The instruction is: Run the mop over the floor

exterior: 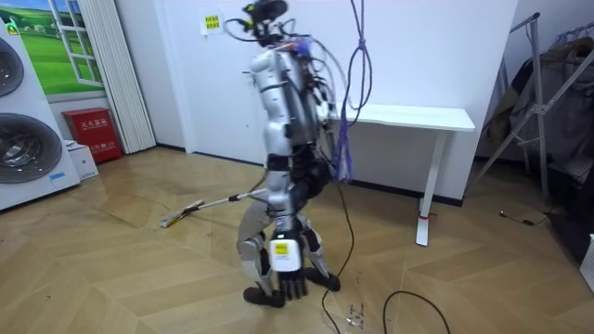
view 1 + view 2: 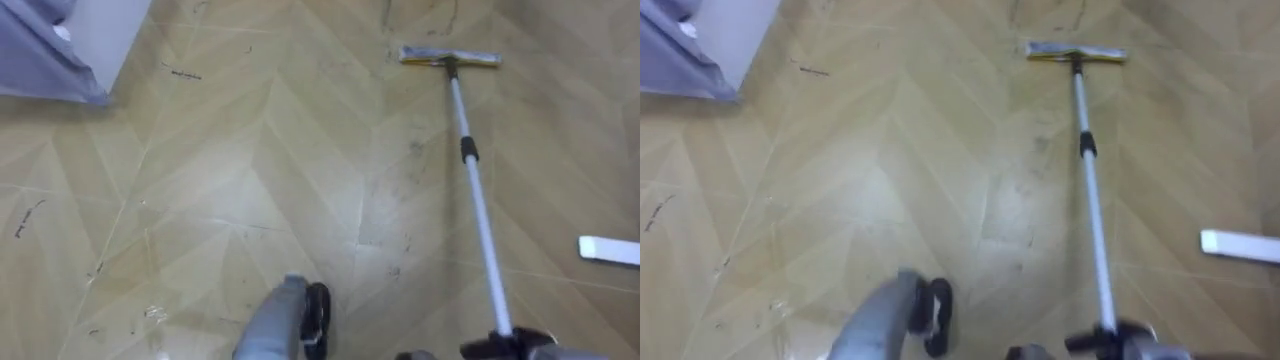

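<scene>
The mopping stroke seems under way: the right hand (image 2: 518, 345) is wrapped round the mop (image 2: 478, 205) pole's near end, with the mop head (image 2: 450, 57) flat on the wooden floor (image 2: 250, 150) ahead. The left hand (image 2: 316, 312) hangs slack and empty. The next move likely calls for drawing the head back with steady pressure.

The robot stands on both legs, knees a little bent. Its left arm hangs straight down, the left hand (image 1: 290, 278) low beside the knee (fingers slack, pointing at the floor). The right hand (image 2: 520, 345) is held low in front, fingers curled round the mop pole (image 2: 478, 200)
</scene>
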Controlling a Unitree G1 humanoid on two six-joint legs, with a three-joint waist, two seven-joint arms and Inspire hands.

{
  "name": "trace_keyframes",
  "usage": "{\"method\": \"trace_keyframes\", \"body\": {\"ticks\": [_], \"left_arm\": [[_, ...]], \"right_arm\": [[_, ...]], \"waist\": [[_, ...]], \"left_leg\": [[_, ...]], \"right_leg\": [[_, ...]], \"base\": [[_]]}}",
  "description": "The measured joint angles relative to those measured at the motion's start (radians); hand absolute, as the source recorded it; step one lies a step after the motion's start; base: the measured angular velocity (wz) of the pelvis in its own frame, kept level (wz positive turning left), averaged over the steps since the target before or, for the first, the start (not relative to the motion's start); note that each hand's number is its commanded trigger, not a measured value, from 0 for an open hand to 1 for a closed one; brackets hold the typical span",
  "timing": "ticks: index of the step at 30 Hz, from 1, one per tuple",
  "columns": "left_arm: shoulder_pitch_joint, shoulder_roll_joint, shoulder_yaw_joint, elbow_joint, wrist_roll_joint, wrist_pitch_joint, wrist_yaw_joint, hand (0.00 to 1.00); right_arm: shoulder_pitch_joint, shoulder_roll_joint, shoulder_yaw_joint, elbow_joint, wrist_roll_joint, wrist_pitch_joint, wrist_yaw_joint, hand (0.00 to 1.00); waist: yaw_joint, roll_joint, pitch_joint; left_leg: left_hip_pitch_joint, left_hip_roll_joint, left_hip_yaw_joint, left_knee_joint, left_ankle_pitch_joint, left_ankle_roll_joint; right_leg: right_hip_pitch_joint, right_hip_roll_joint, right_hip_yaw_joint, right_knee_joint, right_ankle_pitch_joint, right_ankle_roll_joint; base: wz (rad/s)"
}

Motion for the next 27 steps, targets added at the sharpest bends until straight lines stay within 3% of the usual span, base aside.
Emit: {"method": "trace_keyframes", "body": {"ticks": [1, 2, 4, 5, 7, 10, 12, 13, 14, 15, 16, 17, 18, 19, 20, 21, 22, 23, 24, 25, 26, 27], "left_arm": [[-0.016, 0.000, -0.001, -0.005, 0.002, 0.000, 0.003, 0.00], [-0.018, -0.002, -0.003, -0.028, 0.002, -0.001, 0.012, 0.00], [-0.014, -0.003, -0.002, -0.052, 0.003, -0.004, 0.031, 0.00], [-0.014, -0.004, -0.002, -0.062, 0.003, -0.003, 0.043, 0.00], [-0.015, -0.008, -0.002, -0.085, 0.008, -0.003, 0.059, 0.00], [-0.010, -0.021, -0.004, -0.109, 0.020, -0.004, 0.069, 0.00], [-0.002, -0.025, -0.003, -0.111, 0.030, 0.002, 0.074, 0.00], [0.003, -0.026, -0.003, -0.111, 0.031, 0.016, 0.078, 0.00], [0.018, -0.027, -0.003, -0.112, 0.030, 0.031, 0.093, 0.00], [0.025, -0.028, -0.002, -0.111, 0.029, 0.042, 0.098, 0.00], [0.033, -0.029, -0.001, -0.110, 0.014, 0.061, 0.111, 0.00], [0.033, -0.025, -0.002, -0.112, -0.002, 0.070, 0.123, 0.00], [0.029, -0.022, -0.003, -0.115, -0.011, 0.072, 0.132, 0.00], [0.024, -0.019, -0.003, -0.118, -0.021, 0.071, 0.152, 0.00], [0.025, -0.020, -0.004, -0.117, -0.038, 0.070, 0.168, 0.00], [0.028, -0.022, -0.004, -0.118, -0.046, 0.071, 0.171, 0.00], [0.035, -0.026, -0.005, -0.126, -0.067, 0.073, 0.170, 0.00], [0.043, -0.026, -0.004, -0.143, -0.071, 0.074, 0.168, 0.00], [0.045, -0.027, -0.004, -0.151, -0.070, 0.074, 0.168, 0.00], [0.047, -0.027, -0.004, -0.154, -0.065, 0.072, 0.165, 0.00], [0.052, -0.027, -0.003, -0.153, -0.059, 0.067, 0.152, 0.00], [0.055, -0.027, -0.001, -0.153, -0.056, 0.063, 0.145, 0.00]], "right_arm": [[0.051, -0.003, 0.001, 0.020, 0.003, 0.005, -0.011, 1.00], [0.114, 0.001, 0.002, 0.025, 0.003, 0.023, -0.028, 1.00], [0.171, 0.019, 0.001, 0.024, 0.003, 0.050, -0.047, 1.00], [0.183, 0.036, 0.002, 0.022, 0.005, 0.050, -0.061, 1.00], [0.201, 0.065, 0.001, 0.020, 0.013, 0.050, -0.086, 1.00], [0.202, 0.102, -0.001, 0.018, 0.024, 0.050, -0.106, 1.00], [0.189, 0.103, -0.007, 0.016, 0.023, 0.058, -0.111, 1.00], [0.172, 0.098, -0.014, 0.016, 0.022, 0.077, -0.121, 1.00], [0.145, 0.091, -0.023, 0.017, 0.009, 0.103, -0.126, 1.00], [0.131, 0.085, -0.030, 0.017, -0.002, 0.116, -0.128, 1.00], [0.095, 0.069, -0.042, 0.021, -0.013, 0.140, -0.138, 1.00], [0.043, 0.050, -0.044, 0.029, -0.020, 0.142, -0.144, 1.00], [0.016, 0.043, -0.043, 0.031, -0.021, 0.140, -0.148, 1.00], [-0.036, 0.028, -0.044, 0.026, -0.027, 0.136, -0.154, 1.00], [-0.089, 0.015, -0.044, 0.024, -0.025, 0.126, -0.153, 1.00], [-0.106, 0.009, -0.042, 0.023, -0.019, 0.117, -0.152, 1.00], [-0.151, -0.004, -0.034, 0.000, 0.000, 0.096, -0.146, 1.00], [-0.190, -0.005, -0.026, -0.015, 0.010, 0.070, -0.135, 1.00], [-0.204, -0.003, -0.020, -0.016, 0.019, 0.060, -0.131, 1.00], [-0.215, 0.001, -0.021, -0.016, 0.041, 0.052, -0.120, 1.00], [-0.212, 0.003, -0.020, -0.016, 0.072, 0.052, -0.111, 1.00], [-0.207, 0.004, -0.018, -0.016, 0.084, 0.052, -0.106, 1.00]], "waist": [[-0.025, 0.005, -0.0013], [-0.037, 0.024, -0.0122], [-0.039, 0.048, -0.0219], [-0.053, 0.069, -0.0143], [-0.084, 0.083, -0.0119], [-0.085, 0.082, -0.0104], [-0.078, 0.069, -0.0063], [-0.073, 0.058, 0.0003], [-0.067, 0.048, 0.0023], [-0.065, 0.045, 0.0016], [-0.047, 0.037, 0.0008], [-0.037, 0.027, 0.0016], [-0.035, 0.022, 0.0047], [-0.017, 0.010, 0.0055], [0.010, -0.015, 0.0048], [0.019, -0.036, 0.0109], [0.044, -0.042, 0.0129], [0.061, -0.041, 0.0134], [0.064, -0.048, 0.0174], [0.064, -0.051, 0.0167], [0.064, -0.056, 0.0182], [0.064, -0.048, 0.0153]], "left_leg": [[0.011, -0.038, 0.000, 0.020, -0.035, 0.021], [0.022, -0.061, -0.012, 0.046, -0.075, 0.037], [0.044, -0.071, -0.028, 0.060, -0.126, 0.051], [0.064, -0.075, -0.036, 0.054, -0.137, 0.057], [0.092, -0.080, -0.035, 0.026, -0.150, 0.070], [0.157, -0.081, -0.033, -0.049, -0.163, 0.070], [0.215, -0.086, -0.033, -0.103, -0.171, 0.065], [0.257, -0.087, -0.038, -0.120, -0.186, 0.059], [0.302, -0.085, -0.043, -0.121, -0.216, 0.053], [0.323, -0.084, -0.047, -0.118, -0.232, 0.049], [0.356, -0.077, -0.047, -0.103, -0.261, 0.036], [0.342, -0.063, -0.036, -0.009, -0.270, 0.010], [0.306, -0.052, -0.025, 0.083, -0.249, -0.024], [0.215, -0.017, -0.022, 0.279, -0.148, -0.086], [0.135, -0.005, -0.020, 0.436, 0.008, -0.102], [0.099, -0.005, -0.021, 0.492, 0.074, -0.112], [0.034, 0.015, -0.031, 0.560, 0.093, -0.107], [-0.022, 0.041, -0.033, 0.546, 0.063, -0.084], [-0.040, 0.048, -0.036, 0.504, 0.041, -0.080], [-0.041, 0.047, -0.041, 0.336, 0.007, -0.089], [-0.013, 0.049, -0.054, 0.120, 0.005, -0.097], [0.003, 0.050, -0.066, 0.020, 0.009, -0.100]], "right_leg": [[-0.026, -0.019, 0.026, 0.093, 0.052, 0.018], [-0.070, -0.024, 0.057, 0.193, 0.149, 0.027], [-0.136, 0.002, 0.107, 0.287, 0.264, 0.034], [-0.185, 0.025, 0.121, 0.299, 0.263, 0.038], [-0.256, 0.043, 0.119, 0.226, 0.256, 0.046], [-0.316, 0.082, 0.112, -0.084, 0.266, 0.048], [-0.320, 0.096, 0.101, -0.255, 0.316, 0.028], [-0.307, 0.094, 0.067, -0.339, 0.359, 0.009], [-0.276, 0.093, 0.038, -0.374, 0.403, -0.024], [-0.258, 0.093, 0.035, -0.368, 0.413, -0.032], [-0.232, 0.091, 0.023, -0.341, 0.404, -0.034], [-0.225, 0.089, 0.011, -0.296, 0.368, -0.034], [-0.226, 0.094, 0.013, -0.275, 0.356, -0.038], [-0.226, 0.113, 0.026, -0.227, 0.326, -0.046], [-0.224, 0.124, 0.047, -0.181, 0.291, -0.061], [-0.219, 0.128, 0.056, -0.164, 0.272, -0.066], [-0.204, 0.140, 0.059, -0.144, 0.244, -0.074], [-0.184, 0.145, 0.059, -0.133, 0.218, -0.074], [-0.168, 0.145, 0.058, -0.133, 0.209, -0.066], [-0.131, 0.140, 0.058, -0.141, 0.182, -0.052], [-0.090, 0.138, 0.056, -0.159, 0.159, -0.039], [-0.070, 0.136, 0.053, -0.166, 0.147, -0.034]], "base": [[0.77], [0.61], [-0.03], [-0.18], [0.00], [-0.15], [-0.10], [0.00], [0.07], [0.00], [-0.05], [-0.04], [0.06], [-0.11], [-0.29], [-0.52], [-0.49], [-0.33], [0.00], [0.24], [0.22], [0.20]]}}
